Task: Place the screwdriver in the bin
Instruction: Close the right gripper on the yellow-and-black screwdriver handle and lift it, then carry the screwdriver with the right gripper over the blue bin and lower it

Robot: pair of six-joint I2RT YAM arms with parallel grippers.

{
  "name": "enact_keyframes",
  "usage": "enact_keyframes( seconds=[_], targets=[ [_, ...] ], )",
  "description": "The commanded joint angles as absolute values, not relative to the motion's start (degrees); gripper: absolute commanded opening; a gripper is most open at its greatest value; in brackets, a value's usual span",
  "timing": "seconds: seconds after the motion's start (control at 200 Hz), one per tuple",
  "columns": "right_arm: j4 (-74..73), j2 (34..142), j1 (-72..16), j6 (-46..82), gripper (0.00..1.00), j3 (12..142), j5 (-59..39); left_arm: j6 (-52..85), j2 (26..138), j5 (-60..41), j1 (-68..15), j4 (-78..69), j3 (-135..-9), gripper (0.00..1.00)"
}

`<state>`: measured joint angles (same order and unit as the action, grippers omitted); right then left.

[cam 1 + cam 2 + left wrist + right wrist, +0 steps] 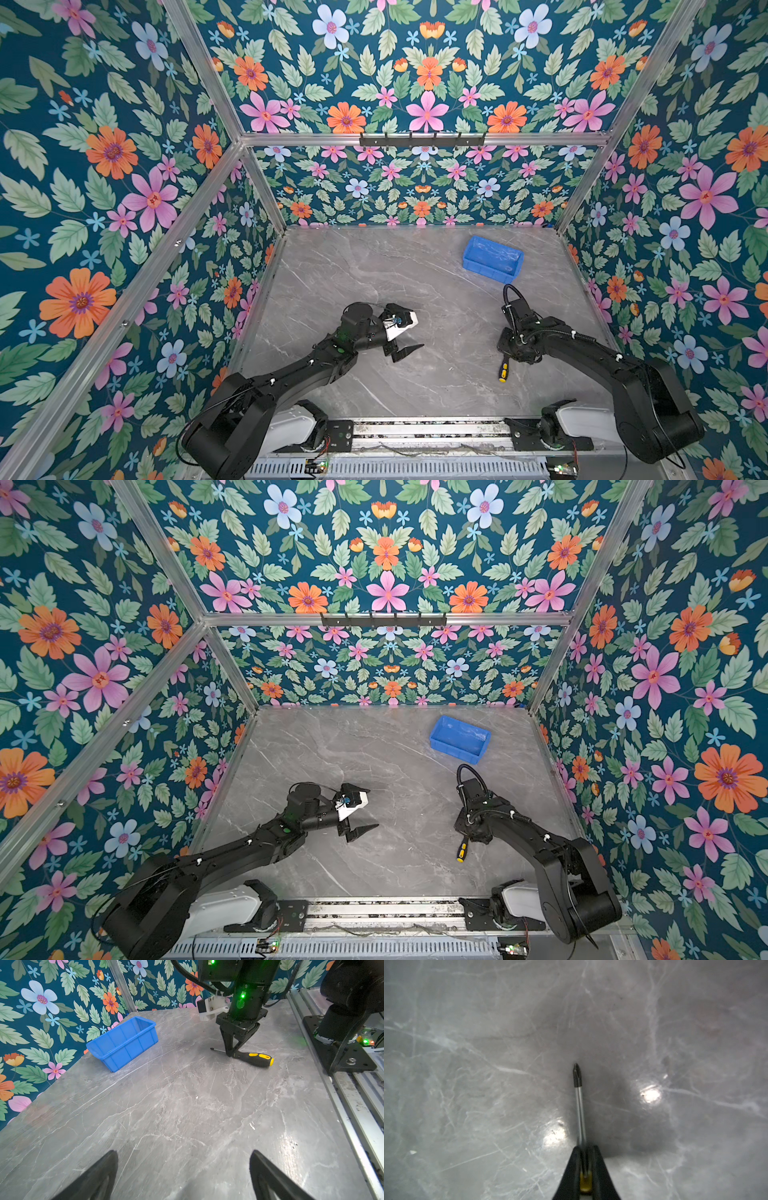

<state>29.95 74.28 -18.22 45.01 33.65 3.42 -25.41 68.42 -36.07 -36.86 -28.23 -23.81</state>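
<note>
So this looks like the grab step: the right pincer (229, 1054) is pointing straight down with its jaws pinched onto the screwdriver (252, 1057), right where the thin shaft meets the black-and-yellow handle. The tool lies flat on the marble table (187, 1115), handle sticking out one side of the pincer and tip out the other. Nothing's in the bin (492, 266) yet. It sits well apart from the pincer, out past it toward the back wall. Next move, I'd guess, is a straight lift, then a carry out over the bin and a low release. The grip is off-centre, so the heavier handle could sag or swivel on the way. The left pincer (183, 1153) has its jaws spread wide, holds nothing and hangs over bare table well to the side. Hard-to-see stuff: in both top views the right pincer's fingers are tucked under its own wrist, so only the handle (461, 851) pokes out. The right wrist view shows the shaft (580, 1109) fine, but it's blurry at the fingers, most of the handle is cut off, and there's no bin at all. Can't tell how firm the pinch is either.
</note>
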Motion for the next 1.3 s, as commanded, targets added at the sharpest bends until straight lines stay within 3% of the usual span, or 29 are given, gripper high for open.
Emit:
enact_keyframes(
  seconds=[0.0,0.18,0.655,0.89,1.095,1.29],
  targets=[
    [30.08,74.41,-18.24,46.03,0.09,33.31,4.75,-25.57,68.47,-35.87,-37.08,-28.61,-23.69,1.0],
    [29.97,73.8,-18.28,45.56,0.0,33.31,4.83,-25.44,68.42,-35.69,-37.24,-28.92,-23.49,1.0],
    [30.94,69.23,-18.09,41.36,0.0,37.48,5.33,-24.98,68.24,-35.37,-37.53,-29.46,-23.65,1.0],
    [27.83,69.08,-13.98,39.09,0.0,42.17,2.24,-20.52,69.62,-34.57,-37.95,-36.14,-22.56,1.0],
    [21.0,73.74,-9.45,40.37,0.0,49.82,3.2,-17.7,72.45,-33.17,-38.82,-43.58,-21.75,1.0],
    [11.89,81.35,-8.9,51.85,0.0,57.01,8.46,-16.72,74.04,-32.12,-40.1,-46.11,-21.93,1.0]
  ],
)
